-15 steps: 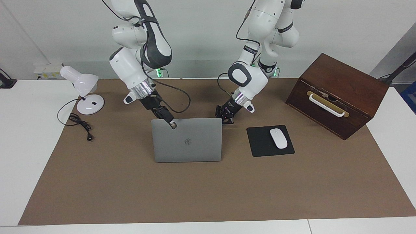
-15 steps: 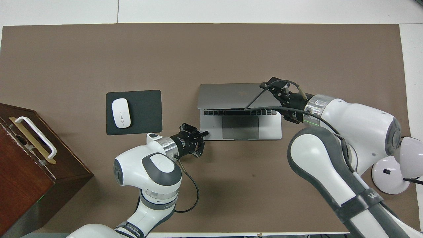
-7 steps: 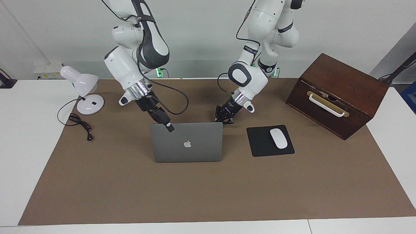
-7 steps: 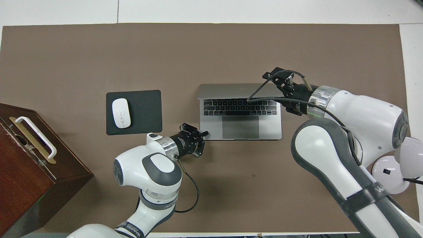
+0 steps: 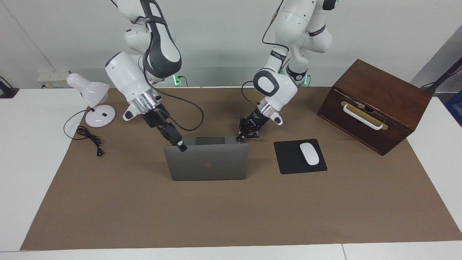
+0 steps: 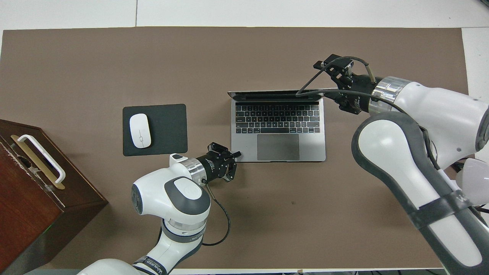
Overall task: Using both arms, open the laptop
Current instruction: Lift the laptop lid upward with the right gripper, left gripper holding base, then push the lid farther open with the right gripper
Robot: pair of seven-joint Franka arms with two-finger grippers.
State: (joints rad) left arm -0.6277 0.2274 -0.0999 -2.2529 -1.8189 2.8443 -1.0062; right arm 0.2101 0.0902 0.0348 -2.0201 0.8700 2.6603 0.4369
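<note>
The silver-grey laptop (image 5: 207, 164) stands open in the middle of the brown mat, its lid about upright. Its grey deck with the dark keyboard shows in the overhead view (image 6: 279, 130). My right gripper (image 5: 180, 145) is open at the lid's top edge at the corner toward the right arm's end; it also shows in the overhead view (image 6: 325, 91). My left gripper (image 5: 246, 135) rests at the deck's corner nearest the robots, toward the left arm's end, and shows in the overhead view too (image 6: 235, 154).
A black mouse pad (image 5: 288, 160) with a white mouse (image 5: 309, 153) lies beside the laptop toward the left arm's end. A brown wooden box (image 5: 379, 97) stands past it. A white desk lamp (image 5: 94, 97) and its cable (image 5: 88, 137) are at the right arm's end.
My right gripper has swung the lid up and away from the robots, from partly raised to about upright, uncovering the whole keyboard. The left gripper has stayed at the deck's corner.
</note>
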